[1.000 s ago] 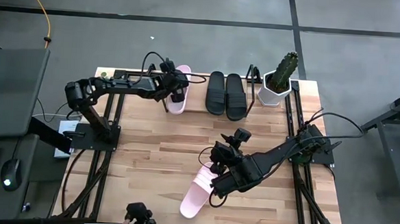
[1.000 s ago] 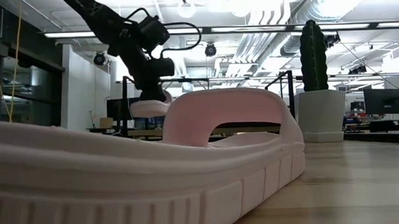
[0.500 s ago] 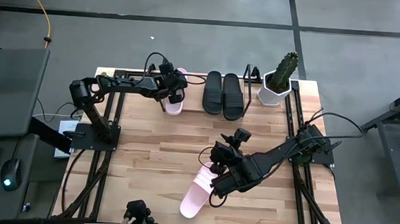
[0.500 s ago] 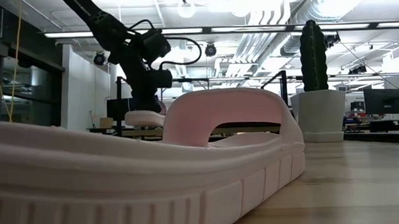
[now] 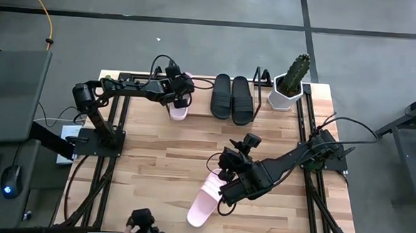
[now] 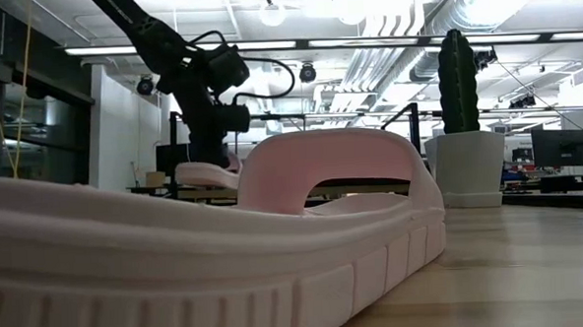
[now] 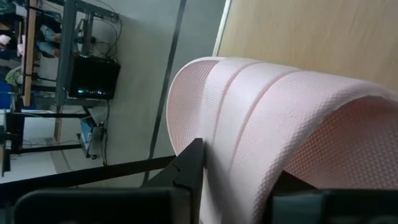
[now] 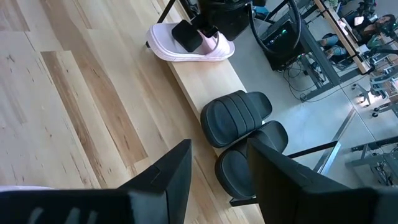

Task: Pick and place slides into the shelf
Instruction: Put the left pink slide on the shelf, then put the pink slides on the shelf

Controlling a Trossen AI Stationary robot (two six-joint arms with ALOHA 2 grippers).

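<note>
High view: left tool (image 5: pixel 178 95) sits over a pink slide (image 5: pixel 180 109) on the shelf (image 5: pixel 202 95) at the worktop's (image 5: pixel 155 171) far edge, beside the two black slides (image 5: pixel 234 98) already shelved. Cactus pot (image 5: pixel 286 92) stands at the shelf's right end. Right tool (image 5: pixel 228 176) hovers mid-worktop over the second pink slide (image 5: pixel 203 205), which lies near the front edge.

Low view: near pink slide (image 6: pixel 275 243) fills the foreground; left tool (image 6: pixel 209 147) comes down on the far pink slide (image 6: pixel 205 173), which looks level on the shelf.

Left wrist view: fingers (image 7: pixel 189 171) flank the pink strap (image 7: pixel 267 130), close on it; whether they grip or have just let go, cannot tell.

Right wrist view: right fingers (image 8: pixel 168 177) spread apart, nothing between them.

Progress: three of four slides look shelved; release of the third looks to be the step in hand, last pink one left.
</note>
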